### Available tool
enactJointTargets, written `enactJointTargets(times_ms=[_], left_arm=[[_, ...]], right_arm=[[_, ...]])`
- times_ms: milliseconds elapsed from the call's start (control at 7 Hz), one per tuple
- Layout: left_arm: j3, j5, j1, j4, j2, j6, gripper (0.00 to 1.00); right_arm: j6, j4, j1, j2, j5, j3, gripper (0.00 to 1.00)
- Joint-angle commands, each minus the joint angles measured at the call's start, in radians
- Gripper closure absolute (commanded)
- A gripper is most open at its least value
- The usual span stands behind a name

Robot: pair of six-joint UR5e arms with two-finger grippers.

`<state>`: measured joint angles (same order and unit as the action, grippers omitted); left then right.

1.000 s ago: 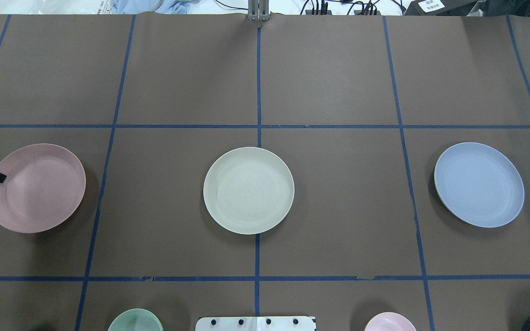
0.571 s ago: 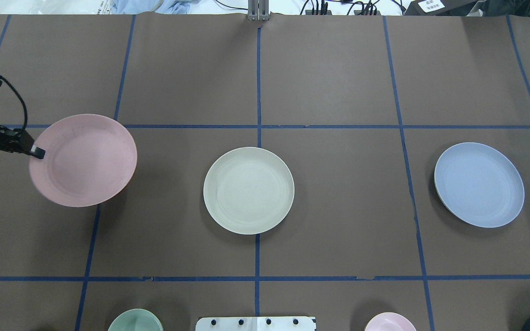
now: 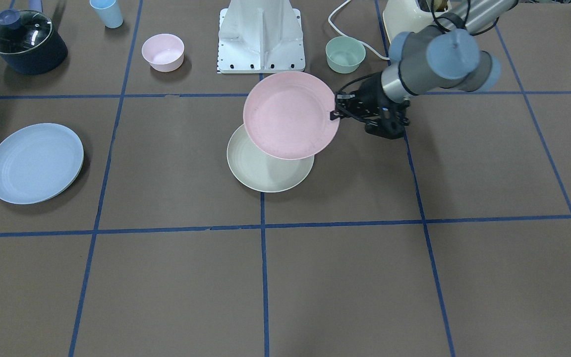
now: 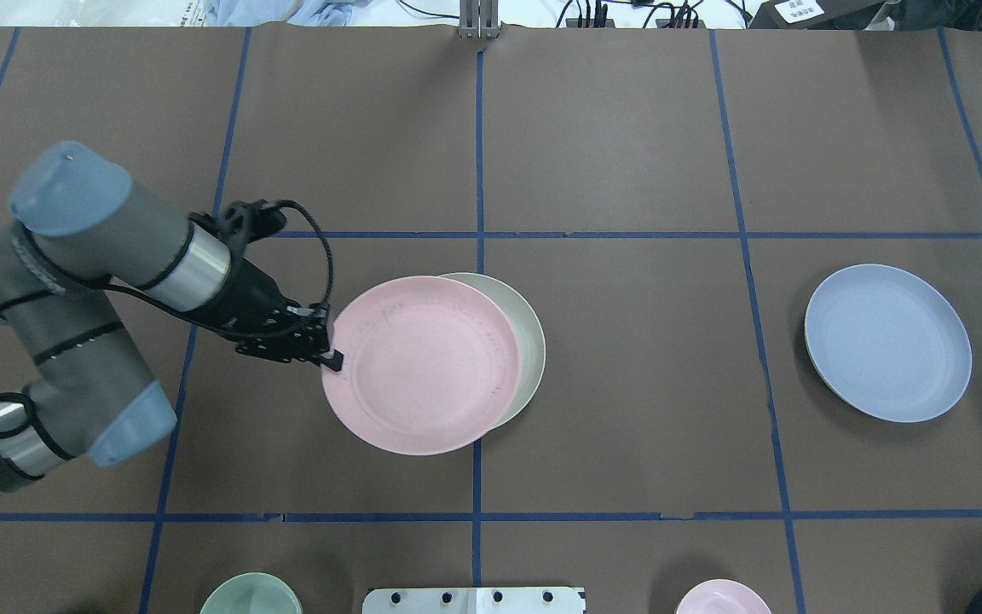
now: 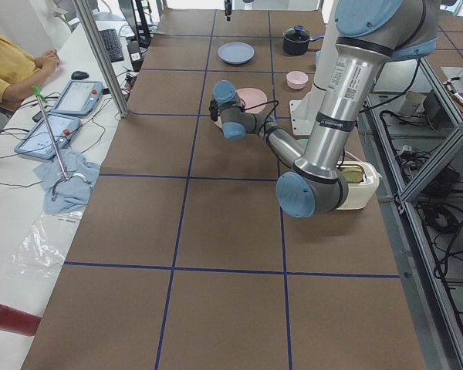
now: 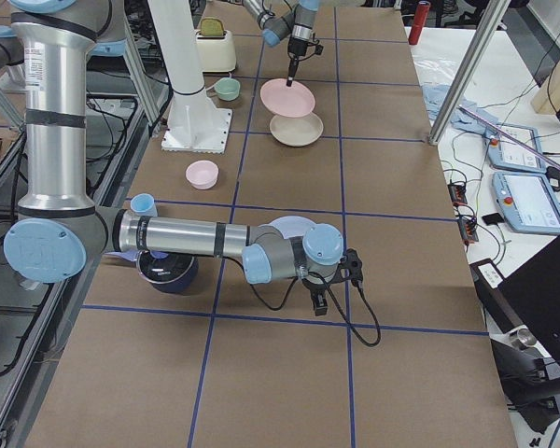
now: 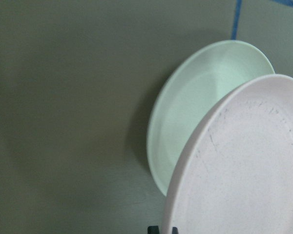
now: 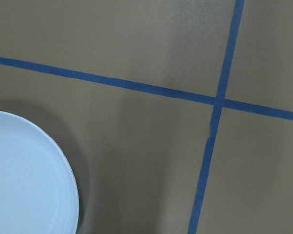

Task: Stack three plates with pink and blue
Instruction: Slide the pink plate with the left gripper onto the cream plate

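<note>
now: pink plate (image 4: 423, 365) in the air over the cream plate (image 4: 532, 341)

the pink plate hangs tilted above the cream plate, which lies flat at the middle of the table (image 4: 627, 409), on the centre tape line (image 4: 476, 477). from overhead the pink one covers most of the cream one and sits off towards the robot's left. in the side view from the right the two overlap, with no gap to be seen. the left gripper (image 4: 331, 358) is closed on the pink plate's rim, at the edge nearest its own arm, with the fingertips (image 7: 161, 229) pinching the lip.

the blue plate (image 4: 887, 343) lies flat by itself, well apart on the robot's right. the right gripper (image 6: 319, 303) hangs near it and shows only in the side views, so i cannot tell whether it is open or closed.

along the robot's edge of the table stand a green bowl (image 3: 345, 53), a small pink bowl (image 3: 163, 51), a dark pot (image 3: 25, 42) with a glass lid and a light blue cup (image 3: 106, 12).

a white label (image 4: 794, 10) past the far edge has print on it, too small to read.
</note>
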<state>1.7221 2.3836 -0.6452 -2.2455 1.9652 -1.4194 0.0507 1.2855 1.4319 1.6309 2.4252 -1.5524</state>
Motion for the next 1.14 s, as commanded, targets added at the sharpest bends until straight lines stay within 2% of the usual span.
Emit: enactJointTargets(times_ms=[0,286,571,714,857,1000], left_arm=[[-0.009,-0.063,0.055,-0.003,0.031,-0.029,1.00],[-0.009,-0.066,0.055,-0.003,0.035,-0.029,1.00],[-0.034,-0.131,0.056,-0.008,0.037,-0.027,1.00],[-0.044,-0.135,0.056,-0.006,0.037,-0.027,1.00],[-0.045,-0.150,0.056,-0.009,0.038,-0.027,0.95],[-0.079,-0.174,0.059,-0.047,0.055,-0.030,0.08]], right_arm=[[0.000,0.000,-0.005,0.000,0.000,0.000,0.00],[0.001,0.000,-0.005,0.000,0.000,0.002,0.00],[0.000,0.000,-0.007,0.000,0.000,0.002,0.00],[0.000,0.000,-0.007,-0.002,0.000,0.002,0.00],[0.001,0.000,-0.007,0.000,0.000,0.002,0.00],[0.001,0.000,-0.011,0.000,0.000,0.002,0.00]])
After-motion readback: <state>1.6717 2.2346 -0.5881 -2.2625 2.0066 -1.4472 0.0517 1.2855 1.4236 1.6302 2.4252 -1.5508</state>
